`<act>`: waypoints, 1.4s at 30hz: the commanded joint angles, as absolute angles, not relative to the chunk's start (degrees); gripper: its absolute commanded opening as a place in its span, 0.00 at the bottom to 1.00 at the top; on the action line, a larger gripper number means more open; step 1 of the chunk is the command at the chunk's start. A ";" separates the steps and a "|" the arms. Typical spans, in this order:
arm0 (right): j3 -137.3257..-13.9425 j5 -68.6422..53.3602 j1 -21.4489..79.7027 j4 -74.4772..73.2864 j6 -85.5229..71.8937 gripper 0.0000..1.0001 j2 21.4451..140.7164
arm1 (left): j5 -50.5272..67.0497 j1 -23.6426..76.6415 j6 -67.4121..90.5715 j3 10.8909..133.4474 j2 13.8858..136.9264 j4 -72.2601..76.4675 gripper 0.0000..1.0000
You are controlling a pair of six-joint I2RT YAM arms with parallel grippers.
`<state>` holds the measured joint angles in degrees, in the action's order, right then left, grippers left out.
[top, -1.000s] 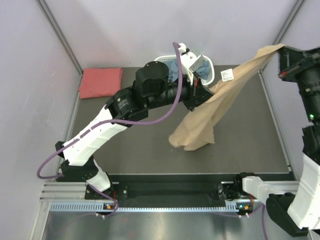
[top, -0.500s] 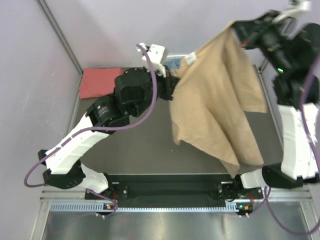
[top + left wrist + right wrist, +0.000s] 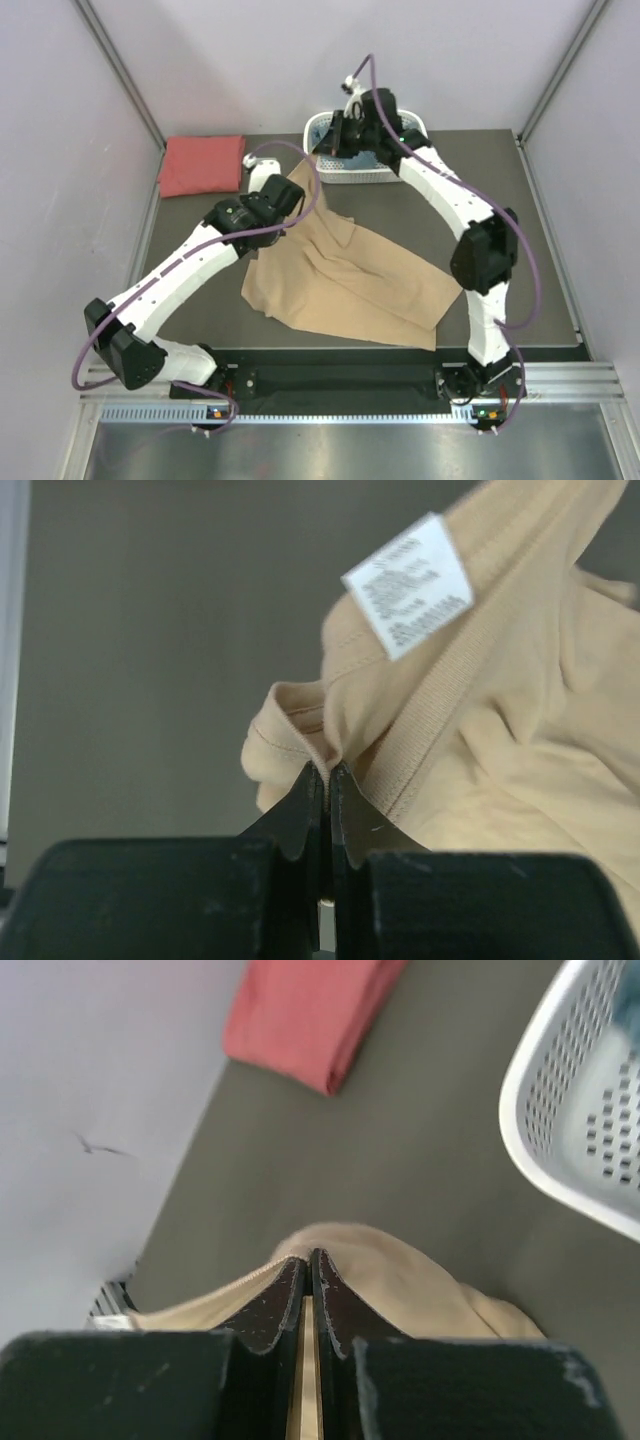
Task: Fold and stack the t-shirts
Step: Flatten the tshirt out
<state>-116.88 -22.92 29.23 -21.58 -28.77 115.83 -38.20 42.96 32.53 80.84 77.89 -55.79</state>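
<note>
One down, two to go by the look of it. The coral-red t-shirt sits folded in the table's far left corner. The tan t-shirt is laid out from mid-table towards the near edge, rumpled and creased, with no fold made in it.

The left gripper has its jaws pressed together on a tuck of tan cloth by the collar, the label just above. The right gripper is pinched on another peak of the same shirt, close to the white basket at the far edge. So I'd call this spreading out, not folding proper.

The dusty blue t-shirt shows in patches inside the basket, crumpled and unfolded. From above, the right arm covers much of the basket and its fingers are lost against the lattice. The tan shirt's sleeves can't be picked out among the creases either. No stack exists yet.
</note>
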 commanded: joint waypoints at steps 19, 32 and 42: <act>-73.68 -8.44 15.65 -41.24 -17.66 0.33 86.07 | -12.96 33.31 25.84 93.59 102.20 -45.01 0.00; -54.40 -12.04 10.90 -38.76 -22.06 0.32 77.34 | -9.22 34.64 24.17 106.37 111.38 -51.41 0.62; -56.07 -13.27 13.53 -39.89 -22.59 0.32 79.55 | -5.81 21.02 23.29 79.38 92.21 -47.55 0.56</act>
<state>-53.32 -12.45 11.70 -39.94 -22.09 80.14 -7.51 25.39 24.08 84.55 96.68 -49.08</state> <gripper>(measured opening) 0.318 0.583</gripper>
